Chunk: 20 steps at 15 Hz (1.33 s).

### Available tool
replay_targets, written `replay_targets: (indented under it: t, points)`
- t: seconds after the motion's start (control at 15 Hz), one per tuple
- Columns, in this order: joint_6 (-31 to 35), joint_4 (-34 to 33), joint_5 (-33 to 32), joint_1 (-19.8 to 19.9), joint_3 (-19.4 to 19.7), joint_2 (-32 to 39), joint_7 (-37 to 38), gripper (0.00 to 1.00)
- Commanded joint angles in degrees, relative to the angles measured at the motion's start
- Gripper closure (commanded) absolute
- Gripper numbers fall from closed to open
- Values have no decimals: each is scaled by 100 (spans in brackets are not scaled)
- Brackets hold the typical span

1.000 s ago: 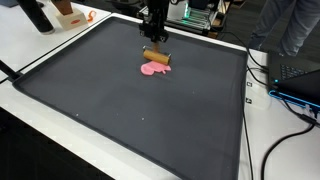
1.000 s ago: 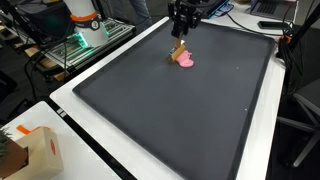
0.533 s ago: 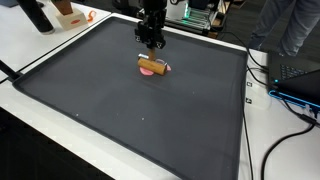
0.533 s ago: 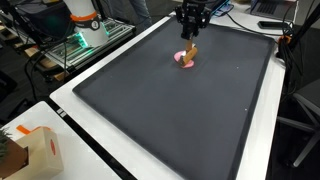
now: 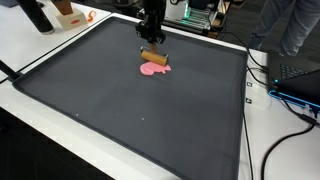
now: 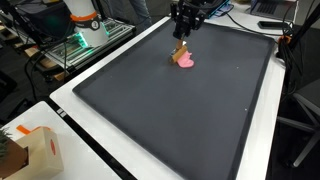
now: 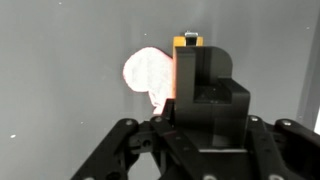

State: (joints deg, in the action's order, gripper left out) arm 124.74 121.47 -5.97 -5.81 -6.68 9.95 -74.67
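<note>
- Gripper [image 5: 152, 46]: upper centre of frame, over far part of black mat [image 5: 120, 110].
- Fingers clenched on tan wooden roller [image 5: 152, 55]. Roller hangs at fingertips.
- Pink flat piece [image 5: 155, 69]: lies on mat, below roller in one exterior view, to its lower right in the other, close to it. Contact between them cannot be told.
- Wrist view: roller [image 7: 185, 62] upright at frame centre against dark finger. Pink piece [image 7: 148, 76] shows pale, left of roller, its right edge hidden behind it.
- White table [image 5: 40, 50] borders mat.

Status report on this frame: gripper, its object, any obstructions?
Gripper shut on tan roller. Roller at edge of pink piece on dark mat; contact unclear. No obstruction seen nearby.
</note>
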Motion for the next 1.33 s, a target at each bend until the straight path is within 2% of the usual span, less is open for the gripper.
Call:
replay_targets:
  t: [0.0, 0.13, 0.6, 0.87, 1.07, 1.27]
  points:
    - [-718, -107, -134, 44, -19, 374, -7, 76]
    - [-249, 1, -199, 17, -38, 368, 124, 76]
    - [772, 227, -106, 30, -52, 102, 256, 76]
    - [1106, 247, -231, 15, -40, 179, 226, 76]
    - [1622, 230, -312, 30, -17, 404, 308, 76]
    - [1639, 202, -320, 48, -29, 446, 269, 76]
